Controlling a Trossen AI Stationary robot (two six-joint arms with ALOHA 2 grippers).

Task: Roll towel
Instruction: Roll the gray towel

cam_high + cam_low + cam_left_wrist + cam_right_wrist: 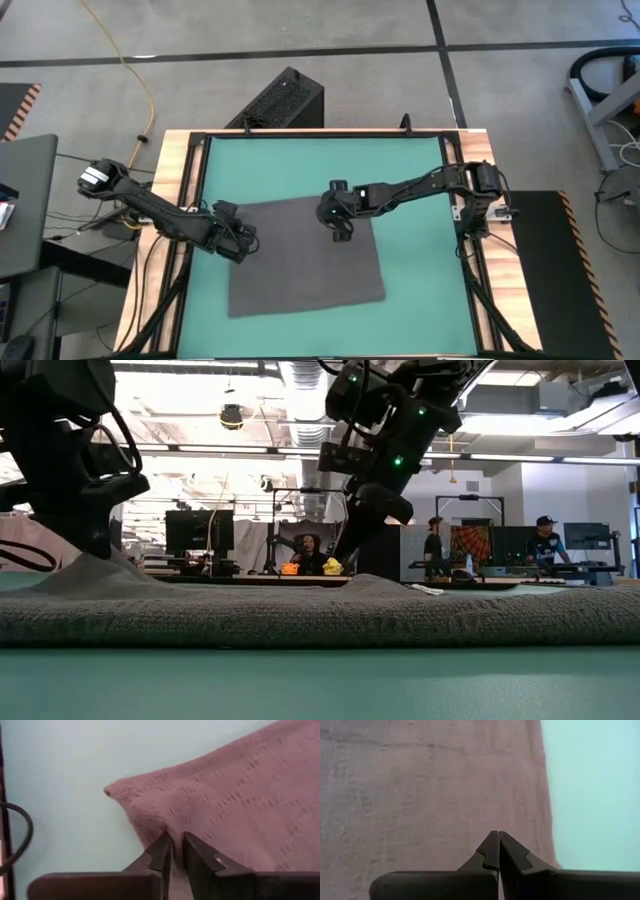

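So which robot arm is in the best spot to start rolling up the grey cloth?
Probably left: its tool pinches the dark grey fabric towel at the left corner, already bunched. The right tool sits shut near the far edge.

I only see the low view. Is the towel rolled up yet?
Observer: No. From above, the towel lies spread flat on the mat.
Operator: Where's the left gripper?
Observer: The left gripper is at the towel's left edge, near a corner. Its wrist view shows it pinching up a fold.
Operator: And the other one?
Observer: The right gripper is shut, with its tips held above the towel near the far edge.
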